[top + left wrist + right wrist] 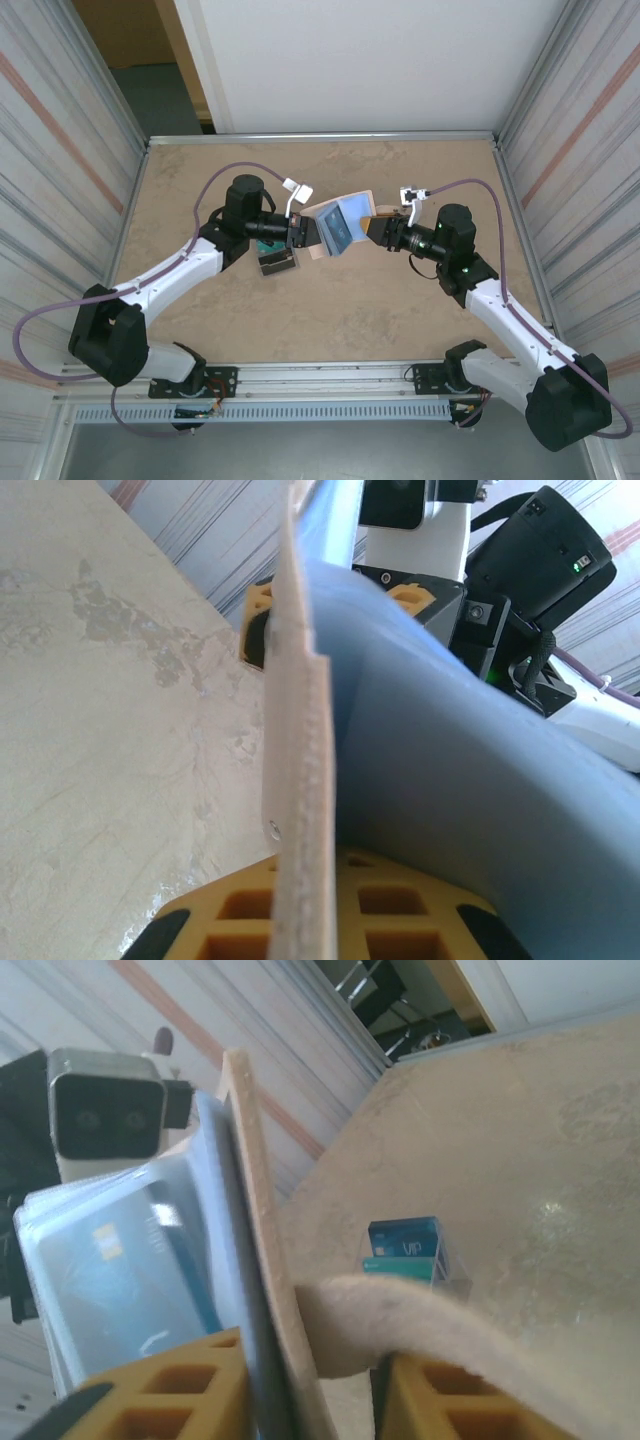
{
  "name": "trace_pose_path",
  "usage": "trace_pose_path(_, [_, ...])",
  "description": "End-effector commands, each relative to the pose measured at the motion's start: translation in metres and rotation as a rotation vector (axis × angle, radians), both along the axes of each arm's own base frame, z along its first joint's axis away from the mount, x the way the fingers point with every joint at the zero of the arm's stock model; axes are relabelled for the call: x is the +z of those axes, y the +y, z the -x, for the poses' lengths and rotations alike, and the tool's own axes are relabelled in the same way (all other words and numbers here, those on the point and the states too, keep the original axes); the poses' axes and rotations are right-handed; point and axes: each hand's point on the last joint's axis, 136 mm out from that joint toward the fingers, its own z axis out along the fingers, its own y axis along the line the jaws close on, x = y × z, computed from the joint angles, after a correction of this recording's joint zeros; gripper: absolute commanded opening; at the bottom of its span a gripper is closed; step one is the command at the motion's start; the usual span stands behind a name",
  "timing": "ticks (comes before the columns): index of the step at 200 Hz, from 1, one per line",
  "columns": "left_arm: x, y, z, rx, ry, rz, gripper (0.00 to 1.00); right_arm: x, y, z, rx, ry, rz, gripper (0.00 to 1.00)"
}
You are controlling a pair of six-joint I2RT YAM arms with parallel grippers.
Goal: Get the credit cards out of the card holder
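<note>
Small beige folding card holder (335,228), pale-blue lined: hanging open above tan table (400,310), left gripper (305,235) pinching a flap, right gripper closing on the other; clear box of teal and dark cards standing out, bluish card (110,1280) sitting pocketed, awaiting removal

1. One card holder (335,226).
2. One teal card (110,1270) visible in its clear pocket.
3. One clear box of teal and dark cards (277,263) on the worktop (400,310).
4. Two grippers: left gripper (303,235), right gripper (372,228).
</note>
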Motion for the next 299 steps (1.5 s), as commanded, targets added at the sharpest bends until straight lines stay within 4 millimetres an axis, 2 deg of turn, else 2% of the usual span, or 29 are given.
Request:
trace_pose_path(1, [0.001, -0.001, 0.006, -0.034, -0.019, 0.018, 0.0, 0.013, 0.006, 0.006, 0.043, -0.038, -0.047, 0.21])
trace_pose_path(28, [-0.001, 0.001, 0.003, -0.021, -0.016, 0.012, 0.02, 0.011, 0.003, 0.004, 0.02, -0.031, -0.039, 0.0])
trace_pose_path(52, [-0.005, 0.004, 0.0, 0.003, -0.009, 0.0, 0.09, 0.012, -0.003, 0.003, -0.021, -0.022, -0.026, 0.0])
trace_pose_path(76, [-0.01, 0.012, -0.008, 0.062, -0.005, -0.025, 0.25, 0.007, -0.011, 0.001, -0.082, 0.003, -0.002, 0.0])
trace_pose_path(90, [-0.012, 0.019, -0.014, 0.113, -0.011, -0.04, 0.31, 0.005, -0.019, 0.0, -0.133, 0.019, 0.013, 0.0])
trace_pose_path(107, [-0.013, 0.028, -0.019, 0.183, -0.033, -0.057, 0.47, 0.0, -0.031, -0.003, -0.211, 0.05, 0.044, 0.0])
trace_pose_path(119, [-0.013, 0.034, -0.023, 0.235, -0.051, -0.078, 0.52, -0.004, -0.04, -0.005, -0.266, 0.08, 0.067, 0.0])
trace_pose_path(151, [-0.021, 0.052, -0.032, 0.377, -0.084, -0.15, 0.74, -0.014, -0.052, -0.002, -0.343, 0.152, 0.089, 0.0])
trace_pose_path(179, [-0.027, 0.067, -0.037, 0.481, -0.099, -0.188, 0.85, -0.027, -0.055, 0.003, -0.364, 0.225, 0.108, 0.0])
trace_pose_path(209, [-0.028, 0.077, -0.036, 0.56, -0.158, -0.233, 0.93, -0.039, -0.05, 0.01, -0.345, 0.29, 0.112, 0.0])
trace_pose_path(231, [-0.03, 0.076, -0.034, 0.577, -0.196, -0.261, 0.98, -0.048, -0.045, 0.013, -0.339, 0.341, 0.1, 0.0])
trace_pose_path(272, [-0.037, 0.061, -0.023, 0.544, -0.26, -0.315, 0.99, -0.078, -0.029, 0.016, -0.314, 0.492, 0.123, 0.0])
trace_pose_path(294, [-0.043, 0.059, -0.024, 0.551, -0.259, -0.334, 0.99, -0.095, -0.018, 0.017, -0.286, 0.557, 0.157, 0.0])
trace_pose_path(299, [-0.044, 0.059, -0.024, 0.551, -0.26, -0.334, 0.99, -0.106, -0.015, 0.015, -0.283, 0.587, 0.177, 0.0])
